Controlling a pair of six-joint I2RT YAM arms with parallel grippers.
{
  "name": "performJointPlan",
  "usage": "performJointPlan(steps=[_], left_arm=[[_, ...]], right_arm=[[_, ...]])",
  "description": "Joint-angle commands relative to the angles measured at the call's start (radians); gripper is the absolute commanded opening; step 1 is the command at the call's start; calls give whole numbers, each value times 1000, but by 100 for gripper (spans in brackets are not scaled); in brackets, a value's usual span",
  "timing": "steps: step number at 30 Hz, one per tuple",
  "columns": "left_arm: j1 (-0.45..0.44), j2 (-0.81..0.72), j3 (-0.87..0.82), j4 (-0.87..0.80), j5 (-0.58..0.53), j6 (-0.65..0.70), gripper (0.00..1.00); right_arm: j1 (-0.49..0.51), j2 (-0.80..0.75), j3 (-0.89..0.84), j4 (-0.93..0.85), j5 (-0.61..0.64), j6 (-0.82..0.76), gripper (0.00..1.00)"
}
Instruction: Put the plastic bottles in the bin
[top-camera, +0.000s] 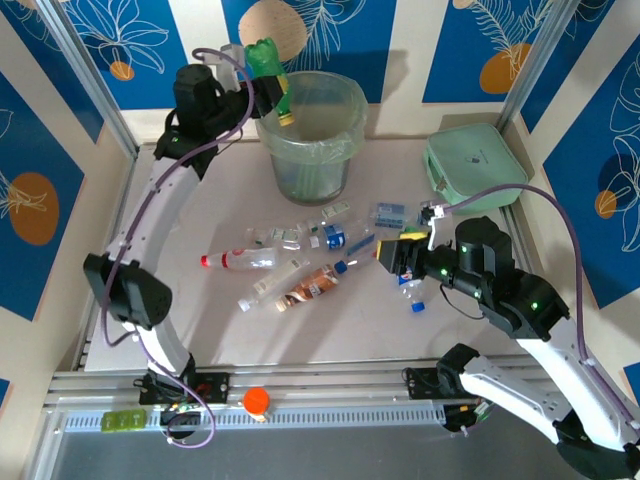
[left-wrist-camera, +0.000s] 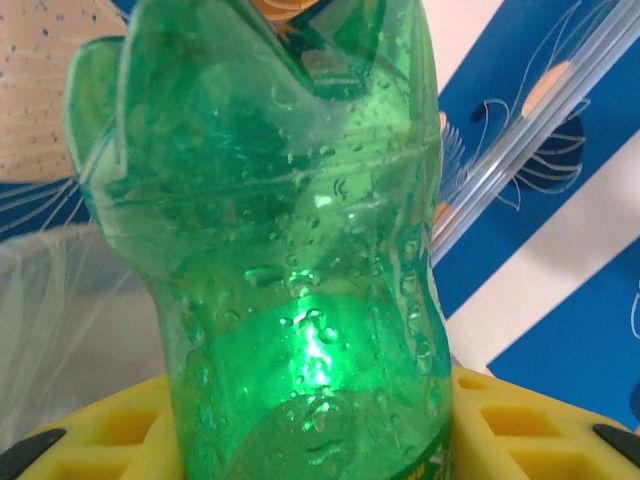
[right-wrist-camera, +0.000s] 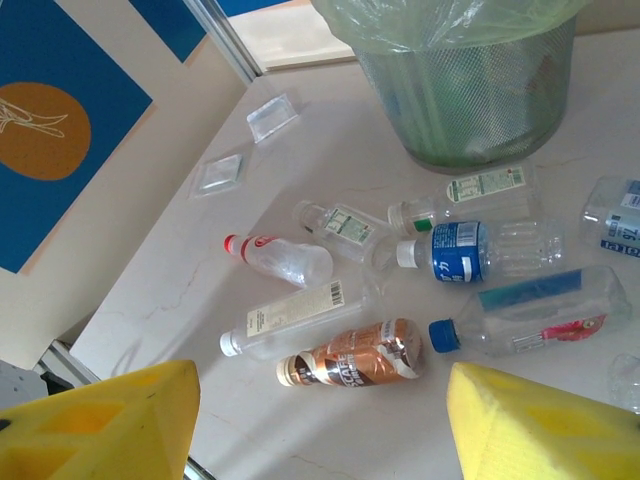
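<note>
**Green bottle over bin, neck down**

Clamps green bottle (top-camera: 266, 58) in left gripper (top-camera: 268, 96), jaws closed tight on the body between base and neck, with yellow pads (left-wrist-camera: 110, 440) pressed to either side in the wrist view. Holds it high over the far edge of the table (top-camera: 200, 330), at the left rim of the bin (top-camera: 312, 172). Probably placed there so that a release drops it into the liner rather than onto the table.

Points neck and yellow cap down and right toward the bin's mouth, lobed base up and away. Runs the long axis steep, leaning somewhat from upright. Seems to put the cap right at the rim; hard to tell from above whether inside it.

Hangs right gripper (right-wrist-camera: 320, 430) part open and empty, high over the middle of the table at the right side of the loose bottles (top-camera: 300, 262), likely poised for the next pick.

Shows those bottles lying flat between bin and near edge. Among them a red-capped bottle (top-camera: 240, 260) nearest the left edge and a brown bottle (right-wrist-camera: 350, 365). Several with caps toward the left edge, long axes roughly across the table.
</note>
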Motion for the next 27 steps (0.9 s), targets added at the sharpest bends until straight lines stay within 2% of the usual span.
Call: performJointPlan(steps=[1, 8, 13, 16, 22, 27], left_arm=[[-4, 100, 123, 38, -19, -14, 30], [-8, 371, 420, -36, -12, -19, 30], [-19, 521, 547, -33, 9, -39, 29], [-35, 568, 574, -29, 1, -13, 30], [-75, 616, 593, -130, -91, 122, 33], [-85, 647, 594, -169, -117, 157, 38]], right_arm=[[-9, 18, 27, -26, 25, -14, 67], [-19, 81, 40, -26, 21, 4, 67], [-31, 105, 30, -24, 21, 12, 67], [-43, 118, 14, -24, 8, 15, 67], [-64, 132, -19, -3, -18, 30, 67], [-64, 172, -8, 24, -52, 41, 67]])
